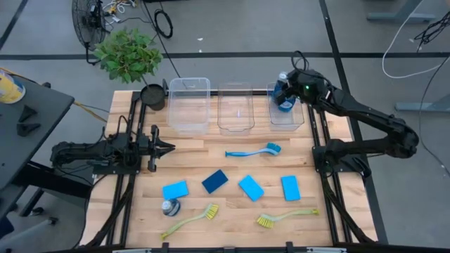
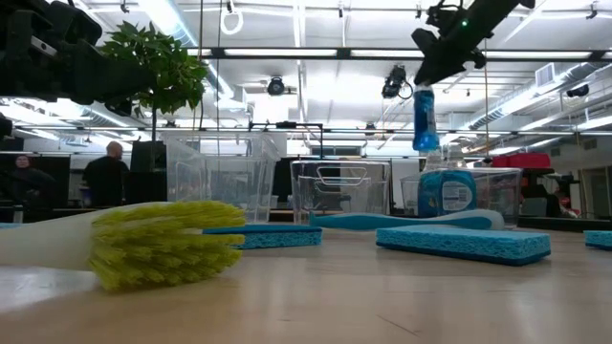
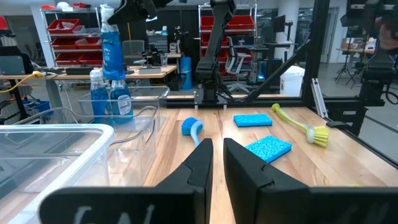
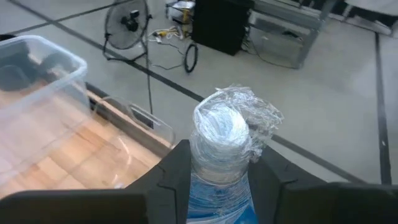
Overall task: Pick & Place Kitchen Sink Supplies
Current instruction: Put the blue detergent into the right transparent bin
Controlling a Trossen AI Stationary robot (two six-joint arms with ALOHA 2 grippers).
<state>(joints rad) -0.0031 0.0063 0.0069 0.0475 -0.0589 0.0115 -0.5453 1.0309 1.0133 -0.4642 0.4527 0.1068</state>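
My right gripper (image 1: 285, 90) is shut on a small blue bottle (image 2: 425, 119) with a pale wrapped cap (image 4: 229, 127). It holds the bottle in the air over the right clear bin (image 1: 287, 112), where two more blue bottles (image 3: 111, 99) stand. On the table lie a blue brush (image 1: 253, 150), several blue sponges (image 1: 250, 187), one of them darker (image 1: 214, 180), another bottle (image 1: 171, 207) and two yellow-green brushes (image 1: 190, 219) (image 1: 285, 218). My left gripper (image 1: 165, 147) rests shut at the table's left, touching nothing. My right gripper pinches the bottle just below its cap, at the neck (image 4: 219, 177), with one finger (image 4: 176, 171) on each side. The fingers slant down from above. The bottle hangs about upright below them, cap up, clear of the bin and of the bottles in it.
Two more clear bins (image 1: 188, 104) (image 1: 235, 107) stand left of the right one along the far edge. A potted plant (image 1: 129, 53) stands at the far left corner. The blue brush lies between the bins and the sponges. People stand in the room beyond the table (image 2: 107, 172).
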